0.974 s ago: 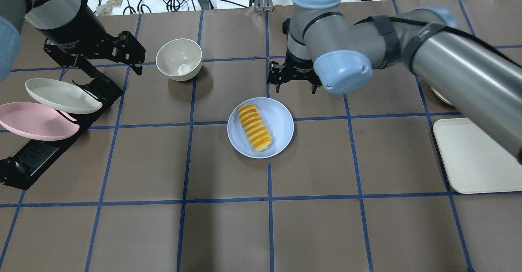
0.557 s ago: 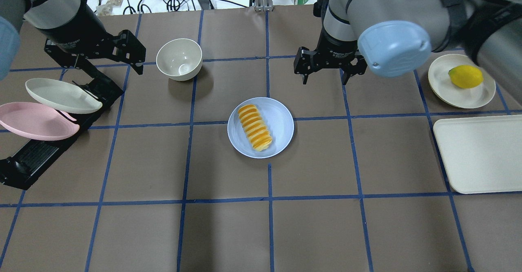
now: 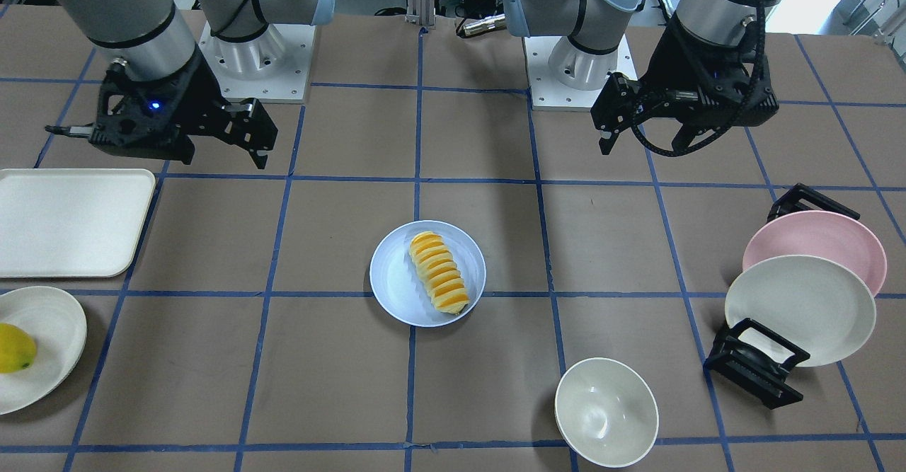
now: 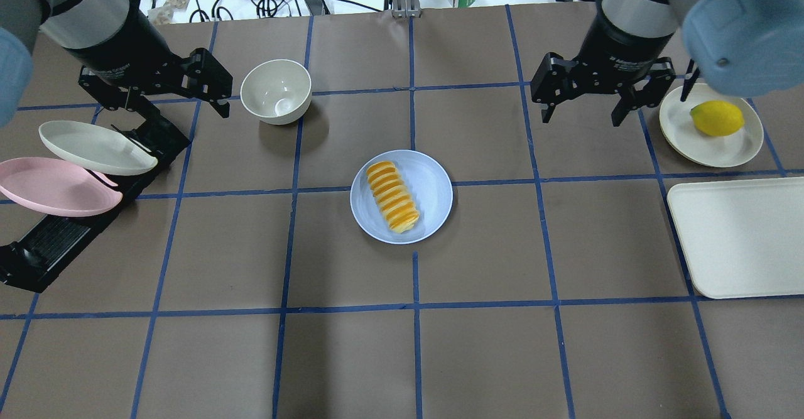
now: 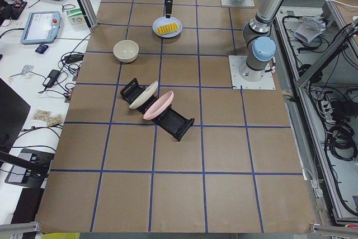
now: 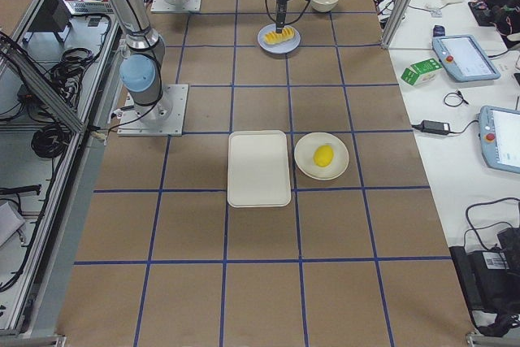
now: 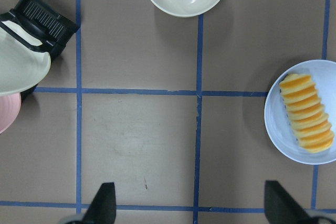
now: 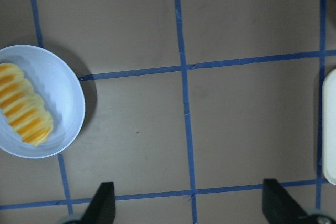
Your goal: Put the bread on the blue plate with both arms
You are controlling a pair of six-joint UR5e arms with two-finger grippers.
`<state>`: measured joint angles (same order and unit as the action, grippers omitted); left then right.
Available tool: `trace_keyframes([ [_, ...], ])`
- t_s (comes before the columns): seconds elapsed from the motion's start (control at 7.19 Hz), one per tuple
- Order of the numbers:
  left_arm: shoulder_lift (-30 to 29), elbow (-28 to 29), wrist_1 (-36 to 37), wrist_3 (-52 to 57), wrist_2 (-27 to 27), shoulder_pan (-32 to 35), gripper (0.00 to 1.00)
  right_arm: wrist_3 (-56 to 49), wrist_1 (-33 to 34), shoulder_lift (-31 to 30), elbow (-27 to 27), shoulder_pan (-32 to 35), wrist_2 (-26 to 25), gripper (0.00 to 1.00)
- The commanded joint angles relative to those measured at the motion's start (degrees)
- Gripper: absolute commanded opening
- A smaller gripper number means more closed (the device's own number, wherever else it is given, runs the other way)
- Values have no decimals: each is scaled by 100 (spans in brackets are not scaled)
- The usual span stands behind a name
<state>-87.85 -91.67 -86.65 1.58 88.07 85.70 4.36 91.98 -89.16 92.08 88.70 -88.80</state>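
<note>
Left hand (image 3: 643, 144) and right hand (image 4: 581, 117) gape empty, wrist views cropping them; bread (image 4: 392, 196) on blue plate (image 4: 434, 186).

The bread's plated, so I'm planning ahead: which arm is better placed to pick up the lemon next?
Right. The right gripper hangs open high above the table, on the same side as the lemon on its cream plate; the left gripper sits far across the table, near the bowl.
</note>
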Motion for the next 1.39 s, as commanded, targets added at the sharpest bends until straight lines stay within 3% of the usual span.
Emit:
trace_keyframes([
  [0.0, -40, 26, 34, -140, 235, 25, 100, -23, -5, -136, 30, -213, -279, 100],
  [0.42, 57, 35, -9, -167, 395, 78, 100, 4, -49, -461, 126, -134, -252, 100],
  [0.7, 128, 114, -149, -167, 395, 78, 100, 4, -31, -427, 118, 199, -226, 100],
  [1.25, 31, 106, -141, -175, 202, 87, 100, -5, -13, -409, 126, 192, -226, 100],
])
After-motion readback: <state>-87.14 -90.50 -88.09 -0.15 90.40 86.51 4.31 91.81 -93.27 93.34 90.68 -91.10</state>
